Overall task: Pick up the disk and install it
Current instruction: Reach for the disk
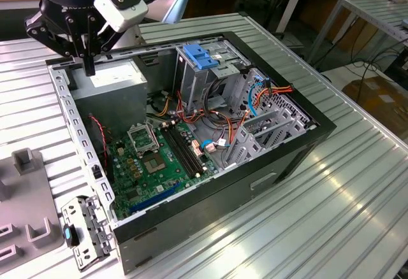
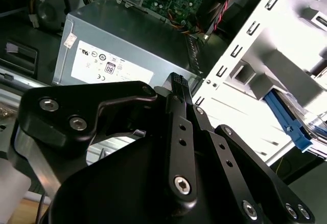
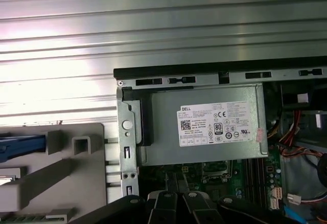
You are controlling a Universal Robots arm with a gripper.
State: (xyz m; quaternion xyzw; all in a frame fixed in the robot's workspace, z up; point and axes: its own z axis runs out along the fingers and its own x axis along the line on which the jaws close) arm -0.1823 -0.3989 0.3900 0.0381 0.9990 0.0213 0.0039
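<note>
Grey ribbed metal forms the surface (image 1: pixel 331 215) under your open computer case (image 1: pixel 191 225). Your gripper (image 1: pixel 89 67) hangs over the case's corner at the exterior view's left, just above the grey power supply (image 1: pixel 118 81) with its white sticker. In both wrist views the jaws look pressed together with nothing between them. The disk (image 3: pixel 20 144) sits outside the case, well apart from the gripper. In the first wrist view, what seems to be its blue side rail lies in the grey fixture (image 3: pixel 92 183) beside the case. A blue bracket (image 1: pixel 201 56) tops the drive cage (image 1: pixel 191 85).
</note>
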